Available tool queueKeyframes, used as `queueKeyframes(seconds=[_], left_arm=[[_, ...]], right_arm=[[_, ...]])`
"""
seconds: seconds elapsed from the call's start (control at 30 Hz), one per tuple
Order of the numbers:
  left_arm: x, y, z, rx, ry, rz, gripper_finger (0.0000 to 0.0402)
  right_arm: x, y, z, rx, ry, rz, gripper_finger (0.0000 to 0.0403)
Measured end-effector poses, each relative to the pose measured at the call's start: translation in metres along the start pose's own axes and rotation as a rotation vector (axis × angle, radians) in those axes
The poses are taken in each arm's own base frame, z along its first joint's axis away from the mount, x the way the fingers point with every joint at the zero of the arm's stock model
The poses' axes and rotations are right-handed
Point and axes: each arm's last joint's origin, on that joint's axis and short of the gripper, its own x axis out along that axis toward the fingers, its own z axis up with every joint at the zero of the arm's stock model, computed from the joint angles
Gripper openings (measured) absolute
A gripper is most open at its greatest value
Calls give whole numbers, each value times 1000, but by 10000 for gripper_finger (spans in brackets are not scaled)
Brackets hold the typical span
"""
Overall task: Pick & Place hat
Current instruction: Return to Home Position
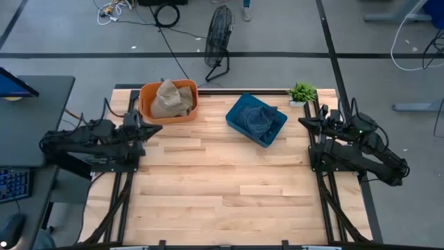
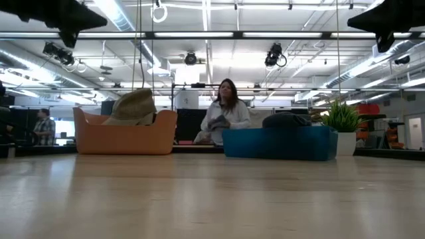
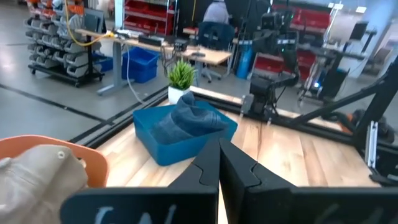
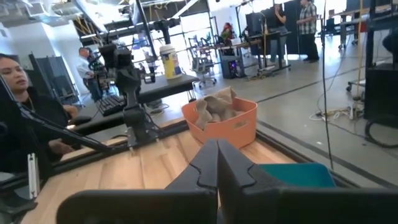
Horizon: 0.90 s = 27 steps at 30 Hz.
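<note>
While both arms sit pulled back at the table's side edges, the high view gives us the layout: the left gripper (image 1: 157, 128) just beside the orange bin (image 1: 144, 104), the right gripper (image 1: 304, 121) near the small potted plant (image 1: 302, 92). The brown cap (image 1: 170, 99) is heaped inside the orange bin at the far edge of the wooden table (image 1: 222, 187). To its right, well apart from it, the blue bin (image 1: 276, 130) sits at an angle with the blue cap (image 1: 255, 117) in it.

Down to the low view: both bins stand on the tabletop, the brown cap mounding above the orange rim and the blue cap barely cresting the blue one. The plant is just beside the blue bin, and a person (image 2: 226, 113) is seated behind the table, between the two bins.

Left wrist view now: this arm's fingers (image 3: 208, 168) are pressed together, tips meeting, nothing between them. Past them lies the blue bin with its cap, and the orange bin with the brown cap is close in.

Right wrist view: the same here, jaws closed flat against each other on nothing. The orange bin is ahead, a corner of the blue bin nearer, and the left arm (image 4: 134, 93) is across the table.
</note>
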Motion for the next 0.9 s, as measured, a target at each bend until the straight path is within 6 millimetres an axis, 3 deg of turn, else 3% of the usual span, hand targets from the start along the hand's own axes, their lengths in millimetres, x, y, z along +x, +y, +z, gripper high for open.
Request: queueKeyframes(seconds=[0.27,0.9], left_arm=[[3,6,-39,-24,-62,-12,2],[19,7,-84,-15,-102,-82,2]], right_arm=[[0,0,4,0,-44,-17,0],[0,3,4,-1,-38,61,0]])
